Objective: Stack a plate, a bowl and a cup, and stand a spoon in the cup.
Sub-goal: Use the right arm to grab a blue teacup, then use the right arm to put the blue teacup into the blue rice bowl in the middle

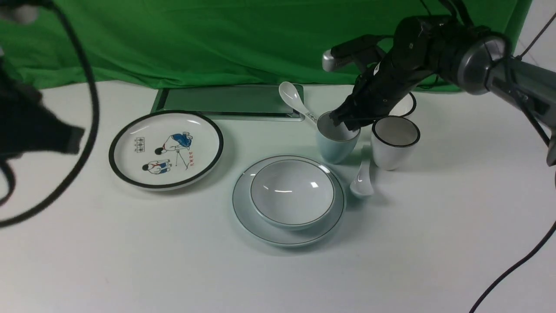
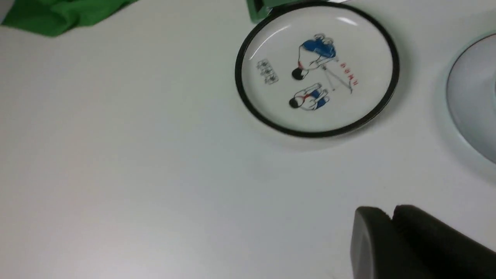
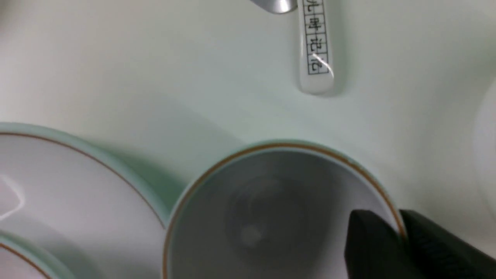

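Looking at the cup [image 1: 335, 145], upright on the table [image 1: 173, 261], we see our right fingers [image 3: 372, 244] clamped on its rim, one inside, one outside. The bowl [image 1: 292, 191] sits in the plate [image 1: 243, 204] just nearer us than the cup; the spoon [image 1: 362, 181] lies beside the cup's right. Our left fingers [image 2: 418, 240] are pressed together, empty, well left of the cup.

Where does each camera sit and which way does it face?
Front view: between the arms, facing forward over the table; left arm, right arm show.
Left wrist view: on left arm, looking down at the picture plate; shut left end effector shows.
Right wrist view: on right arm, looking into the cup; right end effector pinches its rim.
Shared: front and right wrist, the cup.
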You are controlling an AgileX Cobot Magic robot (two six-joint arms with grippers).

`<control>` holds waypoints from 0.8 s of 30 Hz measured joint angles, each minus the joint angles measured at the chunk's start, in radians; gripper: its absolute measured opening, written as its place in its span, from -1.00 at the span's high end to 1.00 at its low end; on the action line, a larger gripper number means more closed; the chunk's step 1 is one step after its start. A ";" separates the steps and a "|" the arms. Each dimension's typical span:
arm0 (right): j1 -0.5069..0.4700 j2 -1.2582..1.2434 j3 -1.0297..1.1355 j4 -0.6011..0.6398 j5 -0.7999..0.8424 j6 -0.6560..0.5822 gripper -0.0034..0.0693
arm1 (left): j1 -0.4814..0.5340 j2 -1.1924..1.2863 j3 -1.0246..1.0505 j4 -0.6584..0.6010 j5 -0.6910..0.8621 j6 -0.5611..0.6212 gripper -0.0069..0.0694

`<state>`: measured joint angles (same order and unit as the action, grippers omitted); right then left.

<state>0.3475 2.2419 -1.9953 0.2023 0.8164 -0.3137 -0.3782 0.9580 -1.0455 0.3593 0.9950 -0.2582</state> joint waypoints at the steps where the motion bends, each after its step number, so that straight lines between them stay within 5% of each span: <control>1: 0.000 -0.012 0.000 0.004 0.013 -0.002 0.68 | 0.000 -0.026 0.046 0.003 -0.008 -0.016 0.82; 7: 0.036 -0.131 0.000 0.015 0.111 -0.010 0.68 | 0.000 -0.172 0.298 0.017 -0.101 -0.087 0.84; 12: 0.159 -0.148 0.005 0.028 0.190 -0.004 0.68 | 0.001 -0.222 0.500 0.018 -0.261 -0.157 0.84; 24: 0.201 -0.046 0.019 0.012 0.260 0.048 0.68 | 0.001 -0.210 0.530 -0.017 -0.366 -0.163 0.84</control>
<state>0.5489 2.1954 -1.9763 0.2142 1.0767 -0.2658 -0.3773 0.7479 -0.5156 0.3426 0.6293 -0.4215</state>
